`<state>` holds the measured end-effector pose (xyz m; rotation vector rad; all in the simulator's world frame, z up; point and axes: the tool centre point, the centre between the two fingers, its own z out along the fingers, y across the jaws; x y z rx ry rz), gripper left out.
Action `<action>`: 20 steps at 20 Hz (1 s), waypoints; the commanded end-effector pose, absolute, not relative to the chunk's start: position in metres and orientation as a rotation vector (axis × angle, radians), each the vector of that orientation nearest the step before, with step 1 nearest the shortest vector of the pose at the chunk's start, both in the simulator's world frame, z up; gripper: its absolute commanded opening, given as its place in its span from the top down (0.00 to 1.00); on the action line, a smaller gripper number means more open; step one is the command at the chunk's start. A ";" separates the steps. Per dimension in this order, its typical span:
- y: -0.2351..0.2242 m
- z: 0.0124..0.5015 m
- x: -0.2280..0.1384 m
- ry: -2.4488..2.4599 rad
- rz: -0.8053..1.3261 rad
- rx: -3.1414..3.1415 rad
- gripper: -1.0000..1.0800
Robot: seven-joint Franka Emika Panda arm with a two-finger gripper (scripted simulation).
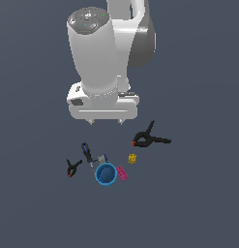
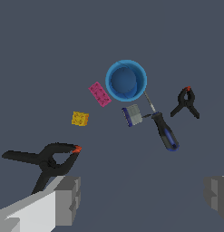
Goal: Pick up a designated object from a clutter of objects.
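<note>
Wrist view shows the gripper (image 2: 143, 199) with its two grey fingers (image 2: 68, 199) spread wide and nothing between them, held above the surface. The small black clamp (image 2: 187, 102), red at its tip with splayed handles, lies well apart from both fingers, beyond the blue cup (image 2: 126, 80) as counted from the larger black clamp (image 2: 45, 161), which sits just beside one finger. Taking the blue cup as landmark: the pink brick (image 2: 99, 94) lies just beside its rim, the yellow block (image 2: 80, 118) further out past the brick, the small grey piece (image 2: 133, 115) near the cup, and the blue-handled tool (image 2: 164, 130) has its thin metal shaft pointing toward the cup's edge. In the exterior view the small clamp (image 1: 72, 167) rests alone on the exterior view's left of the cup (image 1: 106, 174), while the gripper (image 1: 107, 121) hangs above the clutter. No writing or labels can be read on any item. The surface (image 1: 198, 208) is a plain, flat, dark grey-blue ground filling both views.
</note>
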<state>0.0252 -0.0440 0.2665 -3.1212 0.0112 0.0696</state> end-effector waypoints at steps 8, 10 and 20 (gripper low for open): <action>-0.108 0.197 0.069 0.050 0.040 -3.118 0.04; -0.124 0.180 0.076 0.058 0.033 -3.119 0.04; -0.192 0.101 0.094 0.089 0.009 -3.131 0.04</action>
